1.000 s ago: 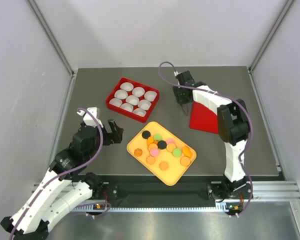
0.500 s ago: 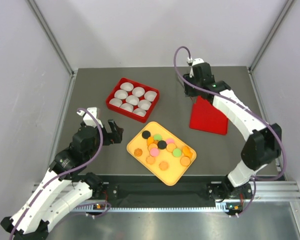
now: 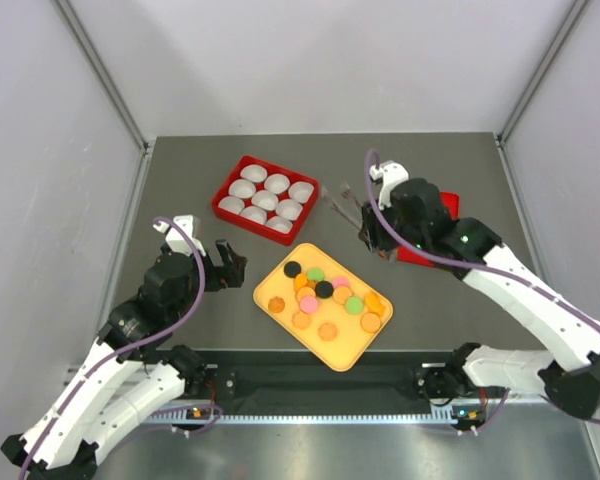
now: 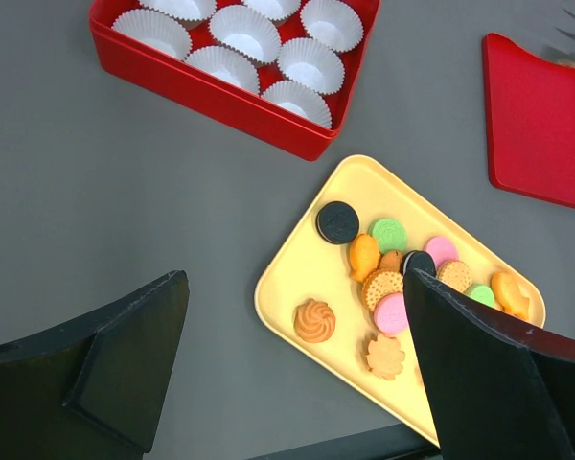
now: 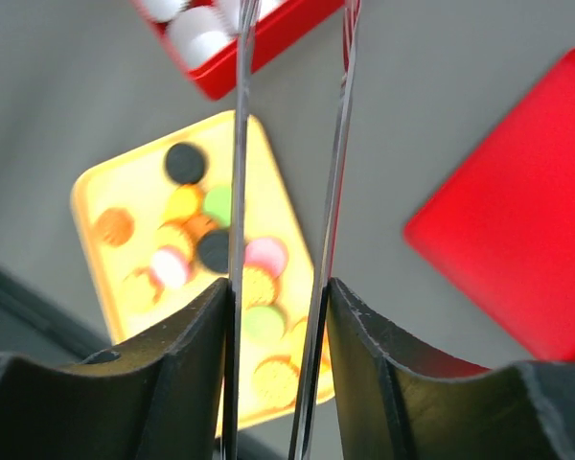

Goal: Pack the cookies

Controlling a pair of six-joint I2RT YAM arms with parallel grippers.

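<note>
Several cookies point(image 3: 325, 295) in orange, pink, green and black lie on a yellow tray point(image 3: 345, 356) near the table's front. My right gripper point(image 3: 372, 236) hovers just right of the tray's far corner, shut on a pair of thin metal tongs point(image 3: 336, 196) that point up-left. In the right wrist view the tongs' two blades point(image 5: 238, 192) run between my fingers, with the cookies point(image 5: 211, 251) blurred beneath them. My left gripper point(image 3: 226, 262) stands open left of the tray, nothing between its fingers point(image 4: 125, 355); the cookies point(image 4: 393, 278) show past them.
A red box point(image 3: 265, 198) holding several white paper cups sits at the back left of the tray. A flat red lid point(image 3: 442, 208) lies to the right, mostly under my right arm. Grey walls and metal rails border the table.
My right arm has risen well above the table. Its jaws have narrowed a little. The left arm has not moved.
</note>
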